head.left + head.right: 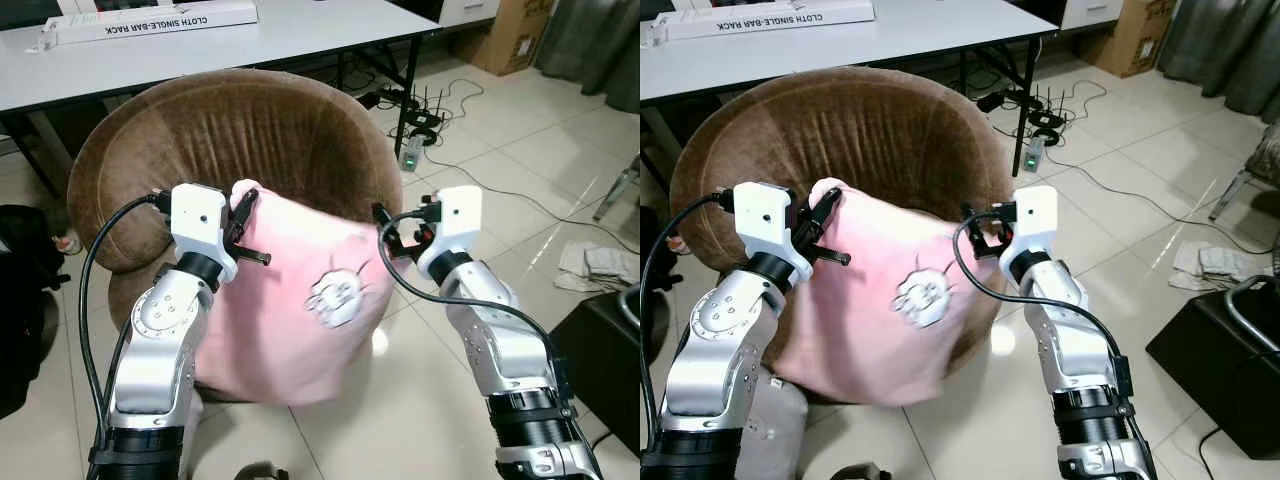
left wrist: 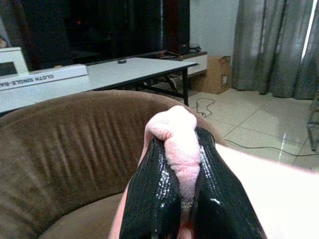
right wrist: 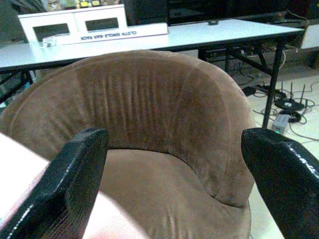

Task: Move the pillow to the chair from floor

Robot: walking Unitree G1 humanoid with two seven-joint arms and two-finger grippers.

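— Over the brown chair (image 1: 230,130), what is holding the pink pillow (image 1: 290,300)?
— The left gripper (image 1: 243,205) is pinching its top corner; the pillow is hanging across the chair's front.
— And the right gripper (image 1: 385,235)?
— Fingers spread, sitting beside the pillow's other edge.

pillow (image 1: 290,300) before chair (image 1: 250,130) | table (image 1: 300,30) behind chair | box (image 1: 150,20) on table
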